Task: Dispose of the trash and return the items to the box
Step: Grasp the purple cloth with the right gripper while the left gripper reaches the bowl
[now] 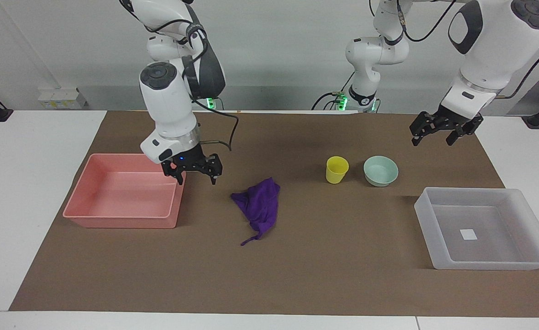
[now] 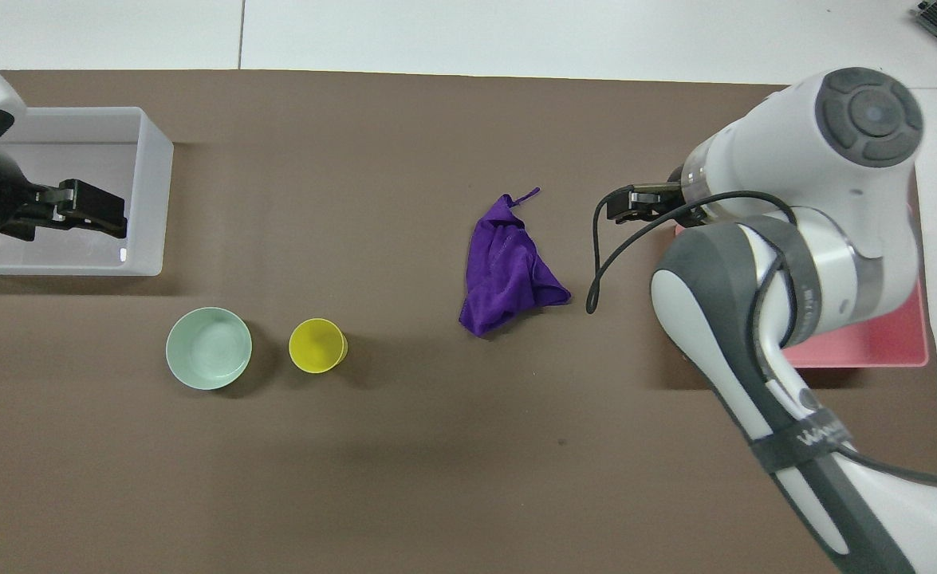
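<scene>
A crumpled soft purple rag (image 1: 259, 205) with a stringy tail lies mid-frame on the brown matte bench (image 1: 324, 270). The right end effector (image 1: 195, 175), fingers spread, hangs beside the glossy pink tub (image 1: 122, 222). The left end effector (image 1: 436, 134), also spread, waits upper right, above the smooth yellow cup (image 1: 336, 169), round mint bowl (image 1: 380, 171) and translucent rectangular box (image 1: 480, 265).

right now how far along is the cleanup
Nothing is put away yet. The purple rag lies on the mat, the pink tub and clear box hold nothing. In hand: the right gripper, open, hangs between the pink tub and the rag. The left gripper waits, open. Left: bin the rag, box the yellow cup and green bowl.
</scene>
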Robot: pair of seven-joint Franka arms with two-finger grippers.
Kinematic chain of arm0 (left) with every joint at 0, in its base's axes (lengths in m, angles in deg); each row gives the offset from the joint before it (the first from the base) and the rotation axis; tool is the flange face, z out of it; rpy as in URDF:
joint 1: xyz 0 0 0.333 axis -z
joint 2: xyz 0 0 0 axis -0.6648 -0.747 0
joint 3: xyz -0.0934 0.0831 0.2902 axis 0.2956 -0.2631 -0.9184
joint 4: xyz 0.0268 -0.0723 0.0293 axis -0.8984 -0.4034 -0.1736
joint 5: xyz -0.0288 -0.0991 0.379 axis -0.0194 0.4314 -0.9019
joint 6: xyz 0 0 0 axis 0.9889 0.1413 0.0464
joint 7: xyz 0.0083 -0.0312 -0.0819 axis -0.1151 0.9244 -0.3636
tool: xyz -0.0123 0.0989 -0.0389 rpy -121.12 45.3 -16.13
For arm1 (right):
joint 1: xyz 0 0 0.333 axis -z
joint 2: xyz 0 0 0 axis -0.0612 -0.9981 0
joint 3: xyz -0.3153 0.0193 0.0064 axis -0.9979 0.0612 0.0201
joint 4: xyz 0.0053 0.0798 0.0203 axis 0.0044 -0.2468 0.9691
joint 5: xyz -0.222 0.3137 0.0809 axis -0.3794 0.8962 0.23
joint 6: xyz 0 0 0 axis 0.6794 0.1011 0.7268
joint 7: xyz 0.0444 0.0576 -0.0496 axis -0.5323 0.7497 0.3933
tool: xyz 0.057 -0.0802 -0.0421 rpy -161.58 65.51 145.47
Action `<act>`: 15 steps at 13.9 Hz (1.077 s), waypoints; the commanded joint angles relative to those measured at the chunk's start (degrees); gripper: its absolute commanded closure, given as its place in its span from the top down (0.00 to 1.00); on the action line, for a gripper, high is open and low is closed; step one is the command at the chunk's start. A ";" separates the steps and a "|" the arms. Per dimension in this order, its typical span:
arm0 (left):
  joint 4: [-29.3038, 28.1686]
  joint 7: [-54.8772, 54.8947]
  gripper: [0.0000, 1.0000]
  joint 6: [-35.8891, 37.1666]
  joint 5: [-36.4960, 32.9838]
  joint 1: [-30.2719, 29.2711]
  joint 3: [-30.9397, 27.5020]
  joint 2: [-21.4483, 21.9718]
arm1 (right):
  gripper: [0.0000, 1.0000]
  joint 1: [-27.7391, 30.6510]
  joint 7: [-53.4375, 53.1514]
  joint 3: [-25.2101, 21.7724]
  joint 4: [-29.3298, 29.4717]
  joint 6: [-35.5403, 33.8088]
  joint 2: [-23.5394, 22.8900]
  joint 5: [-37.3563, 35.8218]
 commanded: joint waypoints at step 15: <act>-47.19 5.08 0.63 -33.23 -0.29 -4.39 -0.23 6.17 | 1.00 -11.59 -17.54 -0.02 -12.03 28.21 -9.54 -7.72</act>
